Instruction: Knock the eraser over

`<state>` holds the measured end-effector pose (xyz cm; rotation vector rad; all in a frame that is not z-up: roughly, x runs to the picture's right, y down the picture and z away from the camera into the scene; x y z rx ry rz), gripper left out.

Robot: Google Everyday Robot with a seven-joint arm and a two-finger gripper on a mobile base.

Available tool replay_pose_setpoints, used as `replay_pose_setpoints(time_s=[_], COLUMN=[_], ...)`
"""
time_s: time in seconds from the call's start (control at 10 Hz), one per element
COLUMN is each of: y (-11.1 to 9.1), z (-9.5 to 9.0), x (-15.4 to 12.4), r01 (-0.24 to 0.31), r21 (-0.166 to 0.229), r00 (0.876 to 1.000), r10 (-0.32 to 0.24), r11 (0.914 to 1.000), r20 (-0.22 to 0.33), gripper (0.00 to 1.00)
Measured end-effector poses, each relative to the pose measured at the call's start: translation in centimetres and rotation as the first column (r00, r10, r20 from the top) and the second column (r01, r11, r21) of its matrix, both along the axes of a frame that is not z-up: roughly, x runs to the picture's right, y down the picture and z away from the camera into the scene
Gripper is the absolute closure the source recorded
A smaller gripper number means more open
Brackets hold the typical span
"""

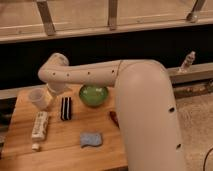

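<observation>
The eraser (66, 108) stands on the counter (65, 152) between the clear cup (39, 98) and green bowl (93, 95). The gripper (51, 94) sits just left of it (open or closed, I cannot tell). Bare wood lies ahead, toward the blue sponge (91, 139).

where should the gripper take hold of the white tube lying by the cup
Across the tube's long flat body, coming straight down from above: it lies flat on the table, cap toward the near edge. The gripper is at the arm's end beside the clear cup.

Gripper (51, 94) visible below arm's end; red object (114, 118) partly hidden.
</observation>
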<state>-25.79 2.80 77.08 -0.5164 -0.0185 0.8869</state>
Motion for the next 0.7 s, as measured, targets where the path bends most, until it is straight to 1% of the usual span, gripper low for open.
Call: replay_pose_setpoints(time_s=[0.1, 0.2, 0.3, 0.4, 0.5, 0.6, 0.7], y=[-1.3, -2.2, -3.2, -4.1, -4.7, -5.1, -5.3], z=[-0.6, -1.0, -1.3, -1.4, -1.2, -0.9, -0.6], x=[0.0, 0.4, 1.4, 2.9, 5.0, 7.7, 10.5], r01=[-0.025, -0.048, -0.081, -0.120, -0.158, -0.207, -0.255], r21=[0.026, 0.042, 0.057, 0.069, 0.072, 0.068, 0.064], r00=[1.000, 0.999, 0.997, 0.993, 0.987, 0.977, 0.964], r10=[0.025, 0.048, 0.081, 0.120, 0.160, 0.210, 0.258], r11=[0.9994, 0.9979, 0.9950, 0.9904, 0.9848, 0.9760, 0.9649], r20=[0.003, 0.003, 0.000, -0.008, -0.020, -0.038, -0.060], gripper=[0.20, 0.20, 0.20, 0.20, 0.20, 0.20, 0.20])
